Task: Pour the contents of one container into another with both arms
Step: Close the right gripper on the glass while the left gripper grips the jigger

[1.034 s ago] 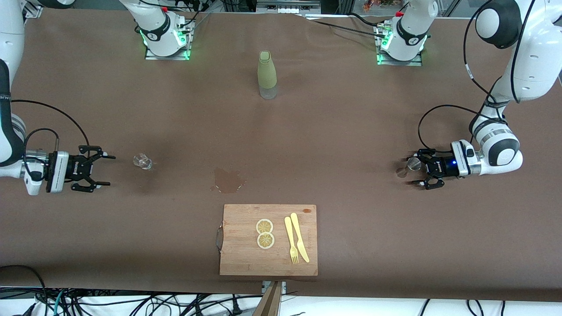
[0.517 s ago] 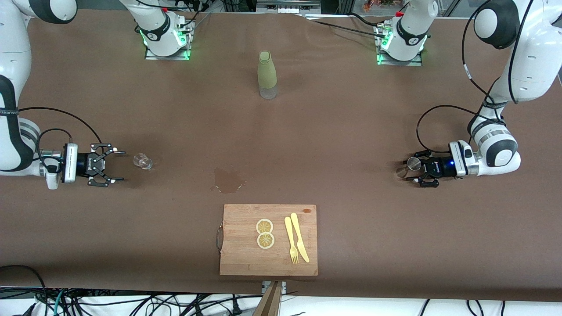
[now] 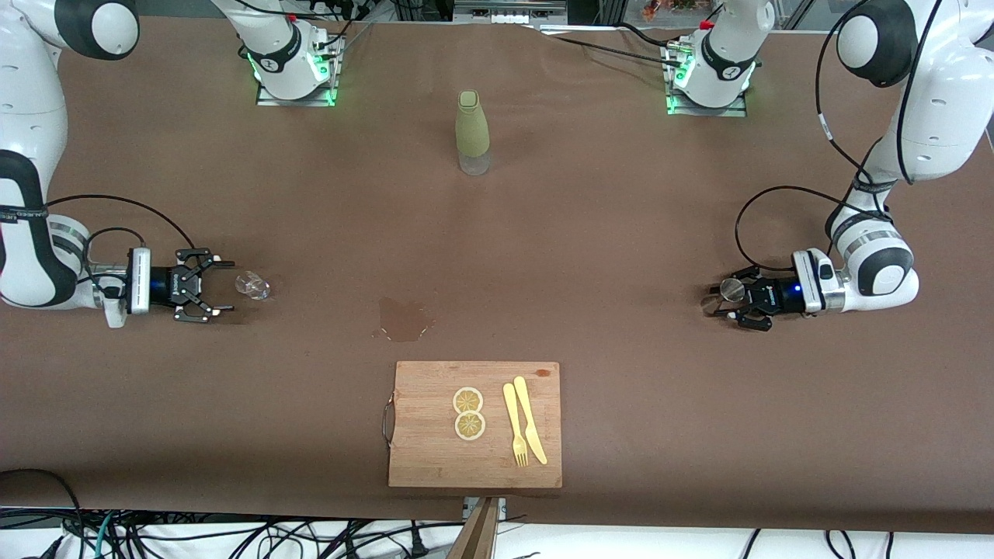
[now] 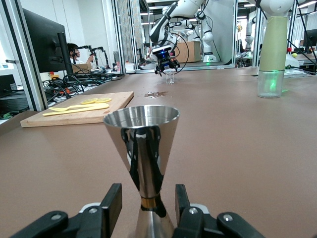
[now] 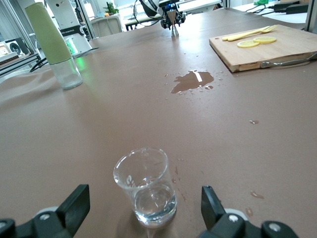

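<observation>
Jigger (image 4: 142, 148) base cut off between narrowed left end effector (image 4: 143, 206) fingers, contact unclear; right end effector (image 5: 141, 208) wide, fingertips in view.

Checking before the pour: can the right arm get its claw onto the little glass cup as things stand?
Probably yes. The right claw is open and low at the table, with the glass cup upright just ahead of its fingers. Nothing stands between them.

Bare cloth (image 3: 582, 248) lies between the jigger (image 3: 731, 289) and the cup (image 3: 252, 286); only a flat spill (image 3: 402, 320) marks it. The bottle (image 3: 472, 132) and board (image 3: 475, 424) flank that lane.
</observation>
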`<state>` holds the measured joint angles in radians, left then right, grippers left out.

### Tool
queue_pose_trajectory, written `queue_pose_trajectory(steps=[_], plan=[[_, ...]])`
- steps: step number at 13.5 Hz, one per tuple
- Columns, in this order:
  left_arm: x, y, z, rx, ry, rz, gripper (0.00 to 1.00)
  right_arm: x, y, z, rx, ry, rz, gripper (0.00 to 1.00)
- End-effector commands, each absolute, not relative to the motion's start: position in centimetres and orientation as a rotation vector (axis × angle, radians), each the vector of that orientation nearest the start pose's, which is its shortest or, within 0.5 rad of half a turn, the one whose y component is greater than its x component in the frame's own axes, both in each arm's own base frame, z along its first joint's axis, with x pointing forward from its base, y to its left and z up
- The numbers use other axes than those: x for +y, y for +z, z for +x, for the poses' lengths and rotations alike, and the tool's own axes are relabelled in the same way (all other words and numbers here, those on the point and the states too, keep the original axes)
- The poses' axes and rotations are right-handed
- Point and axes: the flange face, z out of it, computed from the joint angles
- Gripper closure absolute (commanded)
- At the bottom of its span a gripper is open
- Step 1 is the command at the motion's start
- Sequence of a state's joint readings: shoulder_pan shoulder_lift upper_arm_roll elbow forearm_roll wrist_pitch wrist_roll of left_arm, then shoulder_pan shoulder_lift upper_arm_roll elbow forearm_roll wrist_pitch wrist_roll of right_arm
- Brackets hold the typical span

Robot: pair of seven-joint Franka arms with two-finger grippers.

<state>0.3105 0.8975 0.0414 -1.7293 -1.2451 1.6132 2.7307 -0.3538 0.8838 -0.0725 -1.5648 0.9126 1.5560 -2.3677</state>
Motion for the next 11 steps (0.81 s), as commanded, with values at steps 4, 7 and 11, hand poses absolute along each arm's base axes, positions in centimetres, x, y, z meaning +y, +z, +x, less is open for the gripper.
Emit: queue_pose_trajectory(steps=[4,7,11], plan=[[11.1,7.0,57.0,-1.451,1.27,1.311,0.48,-16.7,9.3,58.4,-1.39,-0.851,-1.482,0.0],[11.3,7.0,56.8,-1.448,1.27,1.307,0.55,-16.4,7.6,57.8,-1.366,-0.835,-1.475,0.0],[11.3,7.1,56.9,-1.479,1.288,1.289,0.94,-15.3,6.7,57.8,-1.345,-0.845,-1.464,0.0]])
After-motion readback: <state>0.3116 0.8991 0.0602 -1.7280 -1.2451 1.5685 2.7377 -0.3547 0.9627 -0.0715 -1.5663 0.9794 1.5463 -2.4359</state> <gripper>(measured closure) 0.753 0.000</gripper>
